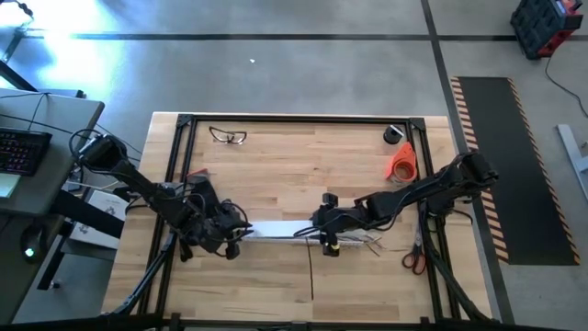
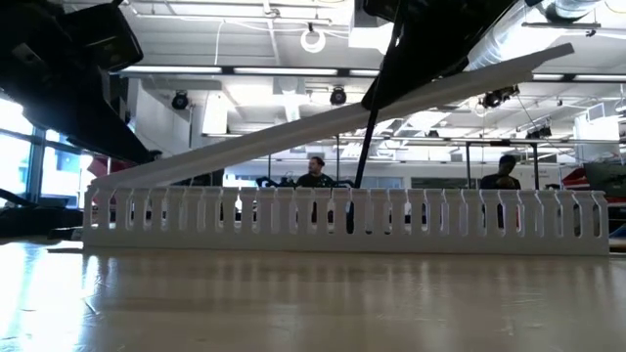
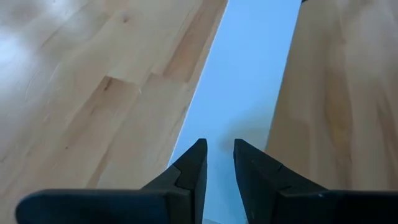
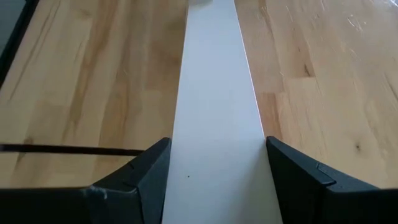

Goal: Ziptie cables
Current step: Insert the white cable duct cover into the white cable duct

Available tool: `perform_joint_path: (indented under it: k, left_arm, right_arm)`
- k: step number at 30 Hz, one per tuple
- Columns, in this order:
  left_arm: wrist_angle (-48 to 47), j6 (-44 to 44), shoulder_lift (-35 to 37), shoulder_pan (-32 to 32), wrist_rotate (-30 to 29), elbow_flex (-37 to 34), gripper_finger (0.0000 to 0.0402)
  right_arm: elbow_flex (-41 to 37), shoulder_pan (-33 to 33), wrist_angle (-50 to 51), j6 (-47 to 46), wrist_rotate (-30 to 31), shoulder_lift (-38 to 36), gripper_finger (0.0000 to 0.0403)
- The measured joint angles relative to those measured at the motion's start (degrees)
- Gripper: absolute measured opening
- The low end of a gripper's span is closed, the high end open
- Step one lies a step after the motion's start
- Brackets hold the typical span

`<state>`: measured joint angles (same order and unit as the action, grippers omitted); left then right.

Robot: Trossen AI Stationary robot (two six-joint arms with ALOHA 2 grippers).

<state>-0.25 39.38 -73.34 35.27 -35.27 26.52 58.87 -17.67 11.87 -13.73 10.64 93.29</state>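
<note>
A white slotted channel (image 2: 342,220) lies across the middle of the table. Its flat white lid (image 2: 323,122) slants above it, low at the left end and raised at the right. My right gripper (image 1: 314,232) (image 4: 217,146) is shut on the lid's raised part. My left gripper (image 1: 237,241) (image 3: 219,146) hovers at the lid's low end with a narrow gap between its fingers. The ziptie (image 1: 310,271), a thin dark strip, runs from beside my right gripper toward the near edge. The cables (image 1: 367,243) fan out by the channel's right end. My right gripper pinches the lid across its width, one finger (image 4: 152,171) on each long edge (image 4: 177,168). The fingers slant down from the table's right and point along the lid. That end is lifted clear of the channel, while the left end (image 2: 103,181) stays on it. Whether my left gripper touches the lid (image 3: 249,93) I cannot tell.
Clear safety glasses (image 1: 228,136) lie at the far left. An orange tape roll (image 1: 401,164) and a dark roll (image 1: 394,134) sit at the far right. Scissors (image 1: 413,259) lie near the right rail. A black frame (image 1: 179,175) borders the table. People stand in the room behind.
</note>
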Motion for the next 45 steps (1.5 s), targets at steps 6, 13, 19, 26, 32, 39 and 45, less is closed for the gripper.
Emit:
perform_joint_path:
  k: [6,13,19,26,32,39,45]
  left_arm:
    - [0.7,0.0,-0.9,0.0,0.1,0.0,0.0062]
    - [0.9,0.3,-0.9,0.0,-0.2,0.0,0.0062]
    - [1.1,0.5,-0.9,0.0,-0.3,0.0,0.0062]
    - [1.1,0.5,-0.8,0.0,-0.3,0.0,0.0062]
    - [1.1,0.5,-0.9,0.0,-0.3,0.0,0.0062]
    - [4.8,0.5,-4.6,0.0,-0.2,0.1,0.0062]
    - [7.1,0.5,-7.4,0.0,-0.3,0.1,0.0062]
  right_arm:
    - [0.0,0.0,-1.1,-0.2,0.7,0.2,0.0205]
    - [0.0,0.0,-1.4,0.0,0.0,0.3,0.0205]
    - [0.0,0.0,-1.8,-0.2,0.4,0.3,0.0205]
    - [0.0,0.0,-1.6,-0.4,-0.8,0.3,0.0205]
    - [0.0,0.0,-0.9,-0.5,-1.2,0.3,0.0205]
    - [0.0,0.0,0.0,-0.4,-1.4,0.3,0.0205]
    - [0.0,-0.1,0.5,-0.4,-1.6,0.3,0.0205]
